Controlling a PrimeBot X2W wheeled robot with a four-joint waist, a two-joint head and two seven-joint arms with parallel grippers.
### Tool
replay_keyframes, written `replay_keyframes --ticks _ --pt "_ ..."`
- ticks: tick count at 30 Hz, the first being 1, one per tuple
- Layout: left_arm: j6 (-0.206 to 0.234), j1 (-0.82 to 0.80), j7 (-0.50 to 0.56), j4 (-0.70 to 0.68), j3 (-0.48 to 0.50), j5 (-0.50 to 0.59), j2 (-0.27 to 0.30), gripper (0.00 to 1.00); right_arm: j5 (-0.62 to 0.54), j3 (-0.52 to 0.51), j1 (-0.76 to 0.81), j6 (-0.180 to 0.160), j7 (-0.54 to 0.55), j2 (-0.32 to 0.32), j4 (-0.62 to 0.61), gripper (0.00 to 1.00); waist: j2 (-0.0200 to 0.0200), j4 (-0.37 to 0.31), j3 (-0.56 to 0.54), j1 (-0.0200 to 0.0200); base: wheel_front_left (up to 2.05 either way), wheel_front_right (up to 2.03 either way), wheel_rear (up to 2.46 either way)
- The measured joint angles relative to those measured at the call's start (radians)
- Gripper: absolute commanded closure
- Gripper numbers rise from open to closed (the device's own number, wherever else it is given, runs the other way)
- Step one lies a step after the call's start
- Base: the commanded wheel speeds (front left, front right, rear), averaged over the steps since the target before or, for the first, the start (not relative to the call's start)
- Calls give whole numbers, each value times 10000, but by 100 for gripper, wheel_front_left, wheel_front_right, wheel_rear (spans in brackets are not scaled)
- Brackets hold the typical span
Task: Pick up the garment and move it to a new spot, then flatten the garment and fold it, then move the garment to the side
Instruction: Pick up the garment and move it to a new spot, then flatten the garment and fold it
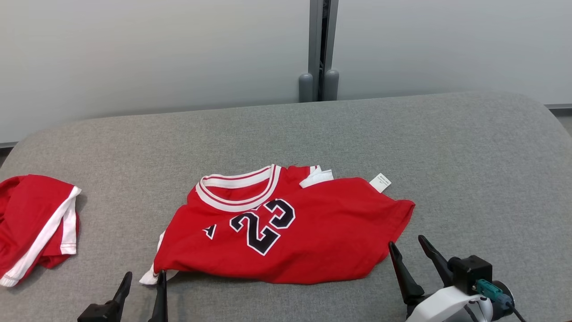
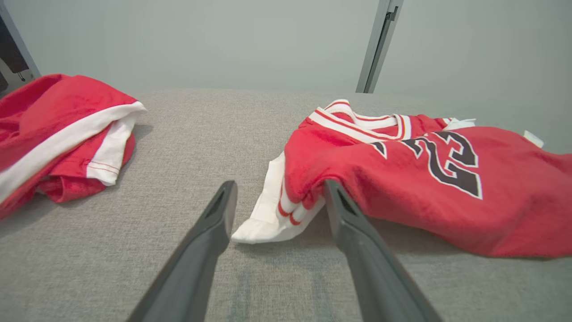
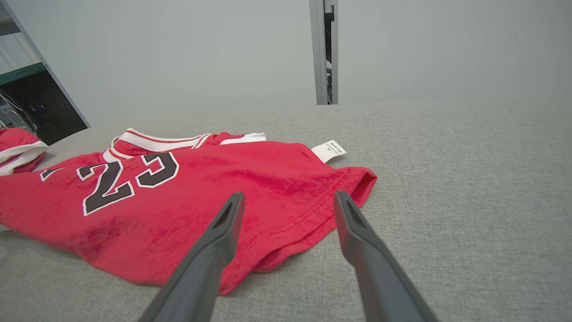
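Grey woven cloth covered the wide table (image 1: 469, 147), and near its front middle lay the garment (image 1: 313, 241), a red jersey. It was front side up and rumpled rather than flat, with its hem bunched at the right. Its collar (image 1: 237, 190) was white with thin red stripes and lay on the jersey's far side. White trim with red stripes (image 2: 272, 210) stuck out from under the jersey's near left corner.

One number, 23 (image 1: 263, 223), could be read on the chest, in black with a white outline and tilted. A small black mark (image 1: 210, 230) sat just left of it, too small to make out. One white label (image 1: 380, 182) poked out at the jersey's far right edge, and its print was too fine to read.

Two red garments were on the table in all. The second garment (image 1: 31, 219), red with a white band, lay bunched up well to the left of the jersey.

Two grippers stood at the jersey's near side, each with two dark fingers. The left gripper (image 1: 145, 273) was at the jersey's near left corner, its jaws spread wide and holding nothing. The white trim lay between them, and one finger touched the red fold. The right gripper (image 1: 407, 240) was at the jersey's near right corner, also spread wide and empty.

Beyond the jersey rose a pale wall (image 1: 156, 53) split by one grey post (image 1: 319, 44).
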Motion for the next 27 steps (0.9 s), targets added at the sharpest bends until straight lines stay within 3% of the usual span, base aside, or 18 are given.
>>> replay_keyframes --ticks 10,15,22,23,25,27 --pt "-73 -131 0 -224 -443 -82 -42 0 35 -155 -26 0 0 0 477 0 0 129 192 0 0 0 0" --pt "-111 -443 0 -362 -731 -86 -52 0 228 -188 -592 0 0 -10 1329 0 0 442 562 0 0 0 0" --pt "-203 -507 -2 -374 -941 -75 -40 0 943 562 -1333 2 -35 0 3260 0 0 1010 879 0 0 0 0" --pt "-203 -527 -2 -374 -966 -71 -54 0 1080 702 -1494 0 -46 -15 3478 10 0 1078 904 -1 0 0 0" --pt "-213 -561 0 -374 -1014 -61 -54 0 1252 867 -1750 -2 -58 -63 3739 100 0 1199 948 0 0 0 0" --pt "-213 -626 0 -380 -1066 -61 -46 0 1321 857 -1918 0 -44 -40 3724 100 0 1312 991 0 0 0 0"
